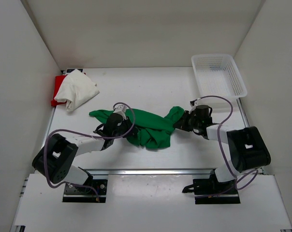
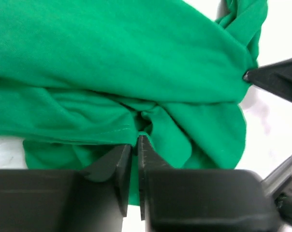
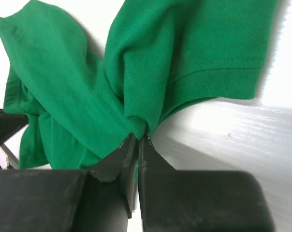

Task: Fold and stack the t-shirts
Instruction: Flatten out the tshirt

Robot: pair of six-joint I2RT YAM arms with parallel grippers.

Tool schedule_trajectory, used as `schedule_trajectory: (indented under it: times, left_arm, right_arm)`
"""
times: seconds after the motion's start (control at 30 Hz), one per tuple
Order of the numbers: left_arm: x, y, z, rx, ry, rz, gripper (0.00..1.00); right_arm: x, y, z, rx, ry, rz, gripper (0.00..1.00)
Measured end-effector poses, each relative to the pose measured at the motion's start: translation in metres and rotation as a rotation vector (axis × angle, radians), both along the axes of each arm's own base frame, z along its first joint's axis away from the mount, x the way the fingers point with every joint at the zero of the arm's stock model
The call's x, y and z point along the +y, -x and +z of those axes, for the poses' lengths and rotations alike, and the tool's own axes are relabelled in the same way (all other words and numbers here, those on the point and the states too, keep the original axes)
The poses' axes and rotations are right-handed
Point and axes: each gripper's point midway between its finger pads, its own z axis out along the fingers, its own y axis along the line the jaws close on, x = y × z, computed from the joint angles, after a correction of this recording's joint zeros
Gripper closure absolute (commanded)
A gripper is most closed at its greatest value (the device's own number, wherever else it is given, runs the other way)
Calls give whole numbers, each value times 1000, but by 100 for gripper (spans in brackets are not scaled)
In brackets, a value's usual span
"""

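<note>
A green t-shirt (image 1: 148, 126) lies crumpled across the middle of the table. My left gripper (image 1: 121, 126) pinches a fold on its left part; in the left wrist view the jaws (image 2: 135, 142) are shut on the green cloth (image 2: 112, 63). At the shirt's right end my right gripper (image 1: 181, 123) grips a bunched fold near a sleeve; in the right wrist view its jaws (image 3: 137, 140) are shut on green cloth (image 3: 136, 77). A white t-shirt (image 1: 77, 89) lies bunched at the back left, on top of a red t-shirt (image 1: 57, 87) that shows only at its edge.
A white plastic mesh basket (image 1: 218, 75) stands at the back right corner. White walls close the table on the left, back and right. The tip of the right gripper (image 2: 276, 79) shows at the right edge of the left wrist view.
</note>
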Motion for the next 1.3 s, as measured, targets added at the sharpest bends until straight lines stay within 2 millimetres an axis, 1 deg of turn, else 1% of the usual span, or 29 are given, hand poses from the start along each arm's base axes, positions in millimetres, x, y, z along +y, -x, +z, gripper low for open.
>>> schedule_trajectory:
  times: [0.07, 0.1, 0.17, 0.2, 0.23, 0.3, 0.37, 0.47, 0.53, 0.6, 0.67, 0.73, 0.8, 0.83, 0.9, 0.97, 1.0, 1.03, 1.1, 1.13, 1.17, 1.2, 1.23, 1.27, 1.3]
  left_arm:
    - [5, -3, 6, -8, 11, 10, 96]
    - [7, -5, 12, -18, 21, 18, 98]
    - [18, -10, 34, -62, 54, 41, 100]
    - [26, -12, 48, -94, 74, 55, 100]
    - [36, -15, 67, -137, 101, 77, 100]
    - [58, -21, 103, -227, 144, 124, 100]
    - [84, -22, 135, -314, 174, 174, 100]
    - [114, -17, 170, -406, 190, 226, 100]
    - [122, -14, 182, -430, 181, 237, 100]
    - [123, -11, 194, -442, 170, 222, 100]
    - [123, -10, 205, -454, 155, 211, 100]
    - [125, -10, 216, -467, 134, 210, 100]
    - [128, -10, 228, -492, 112, 215, 100]
    - [129, -11, 232, -504, 103, 219, 100]
    - [132, -12, 236, -518, 89, 227, 99]
    - [133, -12, 229, -509, 79, 231, 98]
    - [132, -12, 223, -501, 78, 231, 98]
    - [132, -11, 212, -485, 76, 230, 97]
    - [131, -8, 182, -438, 68, 229, 96]
    - [131, -6, 161, -395, 61, 231, 94]
    - [132, -4, 139, -348, 52, 235, 93]
    - [133, -2, 123, -312, 47, 240, 92]
    - [134, -1, 106, -269, 43, 250, 91]
    - [135, 0, 92, -230, 44, 260, 90]
    - [135, 0, 80, -195, 46, 271, 90]
  right_arm:
    - [0, 0, 4, -11, 6, -4, 100]
    - [0, 0, 8, -23, 10, -7, 100]
    - [1, 2, 25, -68, 26, -8, 100]
    - [2, 4, 38, -104, 35, -4, 100]
    - [4, 5, 53, -146, 41, 1, 100]
    - [10, 7, 94, -257, 55, 11, 100]
    - [18, 11, 144, -378, 57, 22, 100]
    - [26, 21, 220, -539, 45, 35, 100]
    - [30, 28, 257, -602, 37, 42, 100]
    - [36, 36, 292, -661, 30, 59, 99]
    - [43, 45, 322, -703, 25, 82, 100]
    - [49, 50, 348, -746, 19, 101, 100]
    - [50, 47, 364, -778, 9, 111, 100]
    - [44, 35, 363, -776, 11, 102, 100]
    - [19, 2, 351, -750, 17, 38, 100]
    - [-5, -38, 324, -681, 27, -30, 100]
    - [-12, -61, 304, -629, 38, -52, 100]
    - [-13, -77, 289, -588, 42, -52, 100]
    - [-4, -119, 243, -472, 55, -29, 100]
    - [1, -143, 214, -392, 69, -17, 92]
    - [6, -165, 186, -327, 84, -12, 78]
    - [9, -181, 164, -278, 99, -4, 71]
    - [12, -192, 147, -244, 112, 0, 63]
    - [12, -198, 133, -213, 131, 1, 59]
    - [13, -199, 123, -190, 152, 5, 57]
